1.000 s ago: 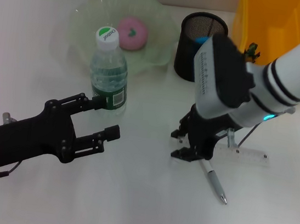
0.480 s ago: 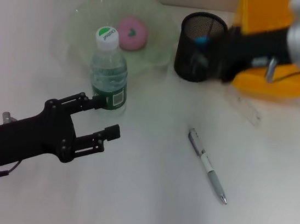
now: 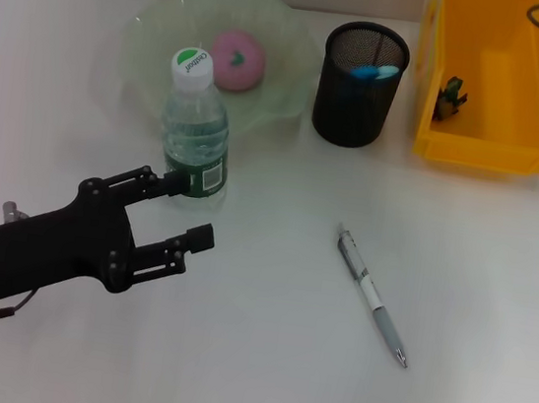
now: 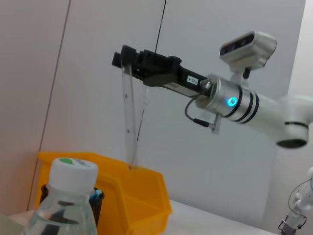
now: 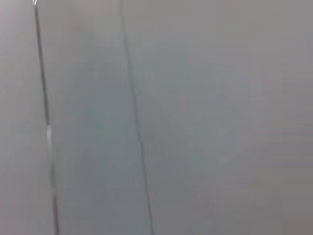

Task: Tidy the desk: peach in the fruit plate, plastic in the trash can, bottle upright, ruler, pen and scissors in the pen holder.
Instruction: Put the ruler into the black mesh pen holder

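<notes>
Holding a clear ruler [image 4: 129,117] high in the air, the right end effector [image 4: 128,58] is clenched on the ruler's top end. The ruler hangs straight down, and its low end is over the yellow trash can [image 4: 139,196] in the left wrist view. The head view does not show this end effector.

The left end effector [image 3: 181,212] hovers low at about 8 o'clock on the table [image 3: 259,359]. Its two black fingers [image 3: 190,240] are spread apart and grasp nothing. One finger tip is just in front of the bottle.

The bottle [image 3: 197,127] stands upright with its white and green cap on top. It is at about 11 o'clock, just in front of the fruit plate [image 3: 164,24]. The pink peach [image 3: 237,58] lies in the fruit plate.

The black mesh pen holder [image 3: 361,72] stands at about 12 o'clock, between the fruit plate and the trash can [image 3: 487,61]. Something blue lies inside it. A small dark thing lies in the trash can at about 1 o'clock.

The pen [image 3: 373,296] lies flat on the table near the middle, toward 4 o'clock, well apart from the pen holder.
</notes>
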Controlling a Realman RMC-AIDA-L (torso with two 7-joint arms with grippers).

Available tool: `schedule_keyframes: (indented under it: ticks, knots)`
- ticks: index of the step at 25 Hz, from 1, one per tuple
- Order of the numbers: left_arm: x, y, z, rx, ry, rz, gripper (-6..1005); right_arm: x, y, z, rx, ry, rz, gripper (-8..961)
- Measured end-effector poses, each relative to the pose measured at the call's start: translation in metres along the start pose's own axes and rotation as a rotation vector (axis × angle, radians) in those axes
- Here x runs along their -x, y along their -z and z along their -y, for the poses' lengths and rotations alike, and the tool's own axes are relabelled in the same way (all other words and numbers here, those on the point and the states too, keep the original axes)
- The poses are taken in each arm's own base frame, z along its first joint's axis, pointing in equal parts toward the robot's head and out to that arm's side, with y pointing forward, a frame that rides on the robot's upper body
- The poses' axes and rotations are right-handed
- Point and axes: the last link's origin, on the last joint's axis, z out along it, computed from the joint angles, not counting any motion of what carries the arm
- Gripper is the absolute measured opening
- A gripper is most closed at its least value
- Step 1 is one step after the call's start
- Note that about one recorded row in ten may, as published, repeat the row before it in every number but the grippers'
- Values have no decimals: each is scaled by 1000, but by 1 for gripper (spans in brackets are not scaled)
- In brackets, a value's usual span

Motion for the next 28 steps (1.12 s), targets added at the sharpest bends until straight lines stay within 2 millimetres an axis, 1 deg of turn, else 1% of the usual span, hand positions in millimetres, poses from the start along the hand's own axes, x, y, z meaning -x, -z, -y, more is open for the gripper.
schedule_keyframes:
  ticks: [2,4,5,6,7,11,14,15,22,28]
  knots:
    - [0,0,0,2,-2,2,725,-3,0,1,-19,9,29,384]
    - [1,0,-1,4,-3,3,725,-12,-3,2,-57,40,67,384]
    - [1,-1,-1,7,-3,4,725,-21,-8,1,-79,46,80,384]
    - [1,-1,-1,8,-3,4,725,-21,-8,1,-79,46,80,384]
    - [0,-2,-1,9,-4,4,725,-27,-12,-1,-96,50,91,384]
    - [-1,-4,0,16,-9,4,725,-32,-18,-4,-112,56,105,384]
    - [-1,-4,0,18,-10,4,725,-35,-29,-8,-105,56,93,384]
    - [-1,-4,0,19,-11,4,725,-37,-36,-11,-107,67,87,384]
    - [-1,-4,0,20,-20,5,725,-44,-49,-14,-135,102,53,383]
    - [0,-6,-1,21,-19,4,725,-45,-54,-13,-147,113,35,383]
